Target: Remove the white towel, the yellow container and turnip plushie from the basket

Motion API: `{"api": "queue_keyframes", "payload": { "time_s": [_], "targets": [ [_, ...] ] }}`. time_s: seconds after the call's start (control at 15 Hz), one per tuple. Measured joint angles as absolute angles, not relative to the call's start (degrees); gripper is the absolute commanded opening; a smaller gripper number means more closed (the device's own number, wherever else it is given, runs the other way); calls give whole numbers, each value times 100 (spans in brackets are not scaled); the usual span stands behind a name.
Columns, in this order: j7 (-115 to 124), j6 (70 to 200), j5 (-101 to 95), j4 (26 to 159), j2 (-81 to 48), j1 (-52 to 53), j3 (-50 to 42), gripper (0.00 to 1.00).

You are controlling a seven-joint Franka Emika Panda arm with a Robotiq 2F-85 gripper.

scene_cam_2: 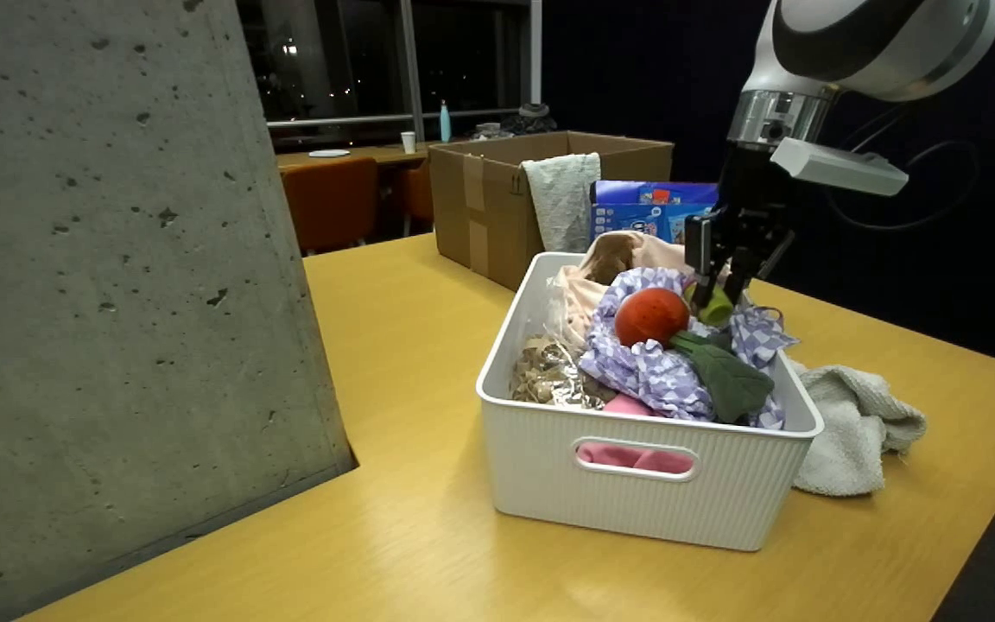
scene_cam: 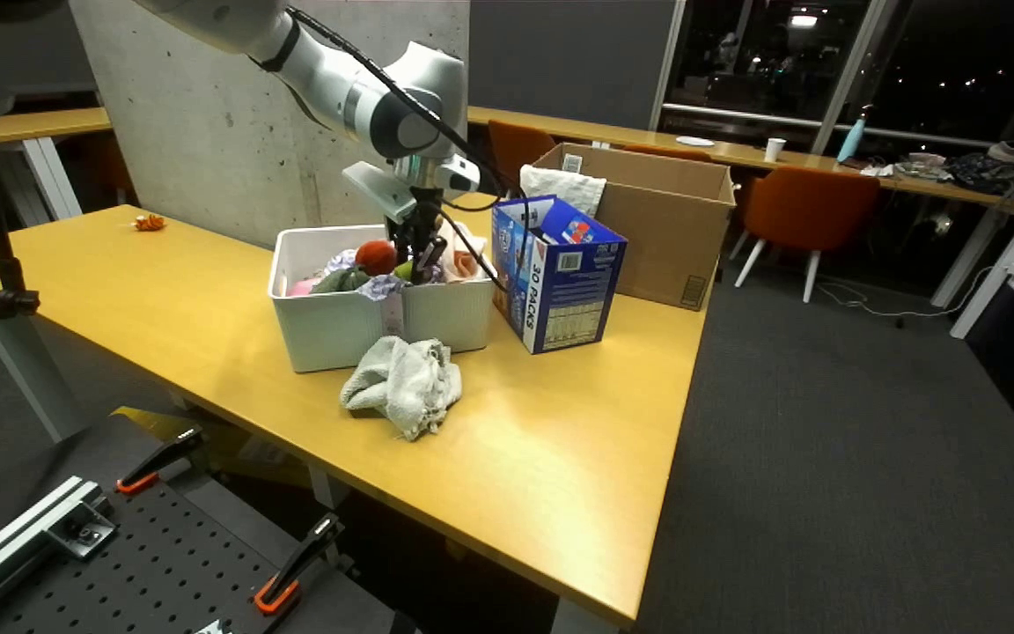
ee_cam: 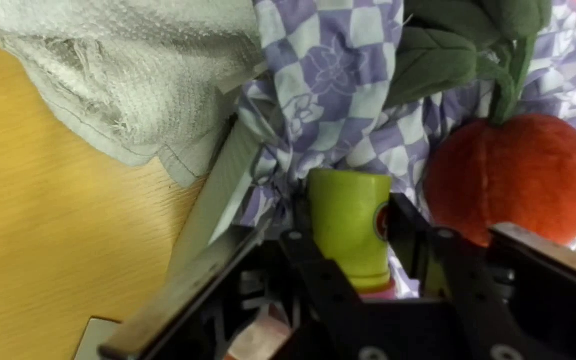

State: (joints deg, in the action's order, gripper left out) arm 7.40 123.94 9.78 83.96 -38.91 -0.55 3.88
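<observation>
The yellow-green container (ee_cam: 350, 235) lies on purple checked cloth by the basket's side wall. It also shows in both exterior views (scene_cam: 403, 270) (scene_cam_2: 712, 309). My gripper (ee_cam: 349, 207) reaches down into the basket, a finger against each side of the container; it shows in both exterior views (scene_cam: 420, 257) (scene_cam_2: 719, 290). The white basket (scene_cam: 331, 333) (scene_cam_2: 549, 471) stands on the table. The turnip plushie, a red ball (ee_cam: 513, 175) (scene_cam_2: 652, 316) with dark green leaves, lies in the basket beside the container. The white towel (scene_cam: 406, 383) (scene_cam_2: 852, 432) (ee_cam: 143, 85) lies crumpled on the table, outside the basket.
The basket also holds purple checked cloth (scene_cam_2: 662, 384), peach fabric (scene_cam_2: 579, 298) and crinkled packing (scene_cam_2: 554, 376). A blue box (scene_cam: 573, 282) stands close to the basket. Behind it is a cardboard box (scene_cam: 652, 246) with another white cloth (scene_cam_2: 562, 199) over its edge. A concrete pillar (scene_cam_2: 135, 302) stands nearby.
</observation>
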Motion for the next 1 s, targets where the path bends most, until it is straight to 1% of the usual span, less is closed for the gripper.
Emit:
{"api": "queue_keyframes", "payload": {
  "time_s": [0.4,0.6,0.73,1.0],
  "targets": [
    [746,12906,984,9525,-2885,-145,210,17],
    [681,13116,1112,10164,-2433,-355,86,17],
    [516,13138,1216,10367,-2303,-563,6,17],
    [134,13138,1372,10359,-2398,-968,-138,17]
  ]
}}
